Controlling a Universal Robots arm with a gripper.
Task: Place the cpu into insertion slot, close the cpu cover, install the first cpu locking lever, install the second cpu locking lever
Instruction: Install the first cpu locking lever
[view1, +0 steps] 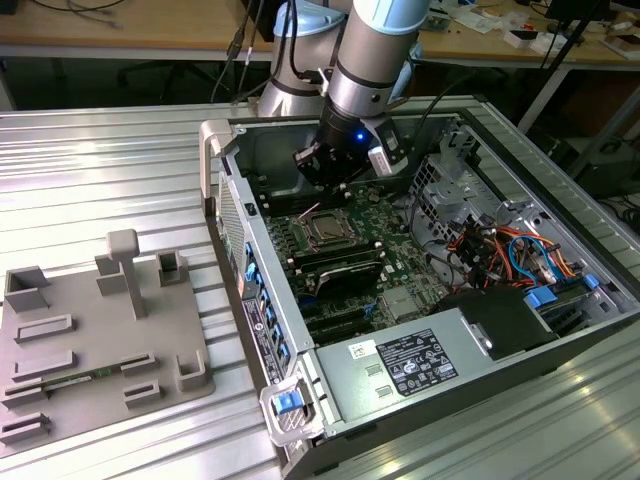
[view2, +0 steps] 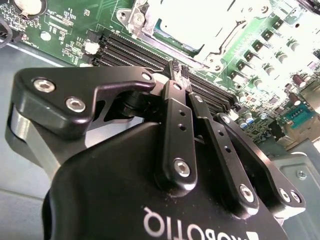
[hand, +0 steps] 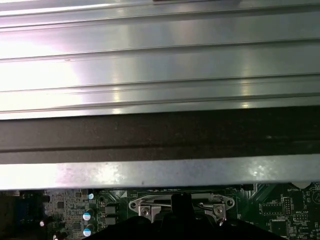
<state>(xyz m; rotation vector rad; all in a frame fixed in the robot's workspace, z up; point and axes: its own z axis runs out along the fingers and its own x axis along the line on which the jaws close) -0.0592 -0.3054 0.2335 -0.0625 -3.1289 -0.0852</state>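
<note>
One gripper, one insertion slot, one computer case, one tray.

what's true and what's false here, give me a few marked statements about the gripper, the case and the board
1. The gripper hangs over the motherboard inside the open computer case. True.
2. The gripper's fingers are spread wide apart. False: in the second wrist view they are closed together.
3. The grey fixture tray lies on the exterior view's right of the case. False: it lies on the exterior view's left, on the metal table.
4. Long black memory slots run beside the insertion slot. True.
</note>
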